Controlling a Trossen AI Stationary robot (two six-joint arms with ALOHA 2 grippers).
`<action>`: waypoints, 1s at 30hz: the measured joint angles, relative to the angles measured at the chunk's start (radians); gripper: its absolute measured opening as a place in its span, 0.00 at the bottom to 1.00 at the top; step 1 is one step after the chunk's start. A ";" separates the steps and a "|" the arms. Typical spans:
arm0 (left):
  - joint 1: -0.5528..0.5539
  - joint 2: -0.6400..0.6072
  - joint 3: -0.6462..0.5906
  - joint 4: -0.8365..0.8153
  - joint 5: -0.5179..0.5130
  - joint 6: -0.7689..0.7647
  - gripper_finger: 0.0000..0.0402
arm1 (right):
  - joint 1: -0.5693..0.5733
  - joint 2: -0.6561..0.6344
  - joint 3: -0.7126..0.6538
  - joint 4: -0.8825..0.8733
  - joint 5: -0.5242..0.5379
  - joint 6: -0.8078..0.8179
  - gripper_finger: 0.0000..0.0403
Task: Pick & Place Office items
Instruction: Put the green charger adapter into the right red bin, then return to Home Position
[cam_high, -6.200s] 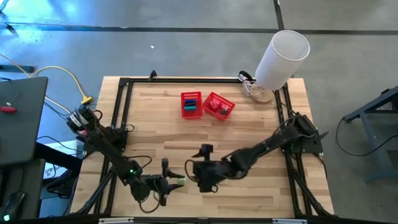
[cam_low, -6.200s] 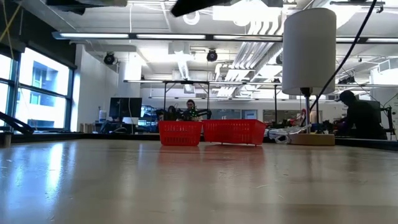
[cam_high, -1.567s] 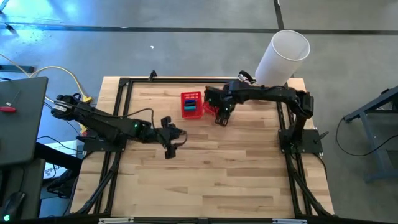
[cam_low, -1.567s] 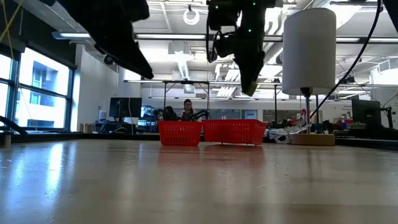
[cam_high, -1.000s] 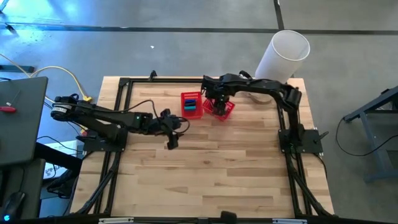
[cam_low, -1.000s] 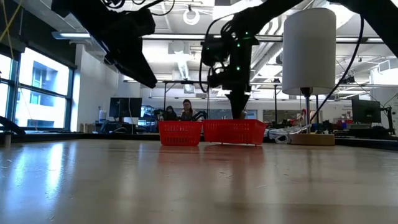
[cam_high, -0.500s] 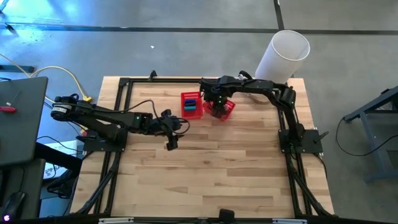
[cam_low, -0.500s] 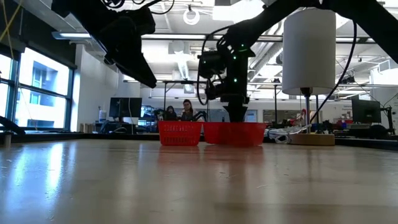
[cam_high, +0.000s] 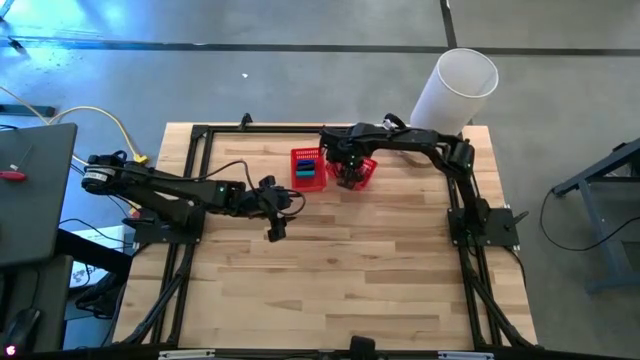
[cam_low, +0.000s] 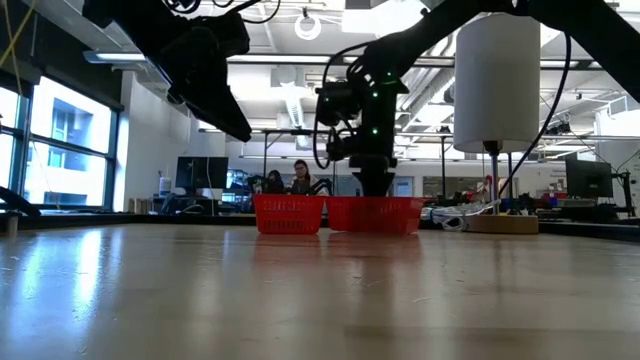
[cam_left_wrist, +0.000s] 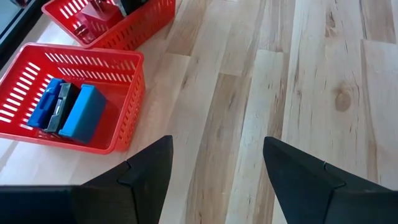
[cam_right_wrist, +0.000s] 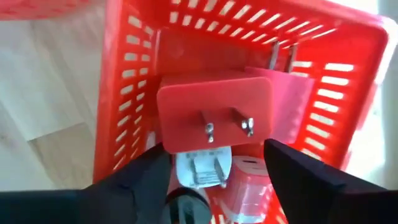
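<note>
My right end effector (cam_right_wrist: 214, 180) sits low inside the right red basket (cam_right_wrist: 348, 93) near the tabletop's far edge, jaws parted and gripping nothing; a red plug-in adapter (cam_right_wrist: 214, 118) lies just ahead between them, prongs up, on pink and whitish items. Judged light, rigid, smooth plastic: hold the flat sides, not the prongs. My left end effector (cam_left_wrist: 214, 180) waits open and empty above the bare tabletop near the left basket (cam_left_wrist: 124, 118) with blue blocks (cam_left_wrist: 81, 112).
</note>
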 joint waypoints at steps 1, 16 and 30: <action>0.000 0.000 0.000 0.000 0.000 0.000 0.61 | 0.001 0.000 0.000 0.003 0.011 0.000 0.60; -0.024 -0.047 0.000 0.007 -0.001 0.027 0.61 | 0.160 -0.114 0.000 -0.130 0.326 -0.021 0.58; -0.194 -0.307 0.000 -0.177 -0.142 0.035 0.58 | 0.406 -0.245 0.001 -0.249 0.307 0.044 0.51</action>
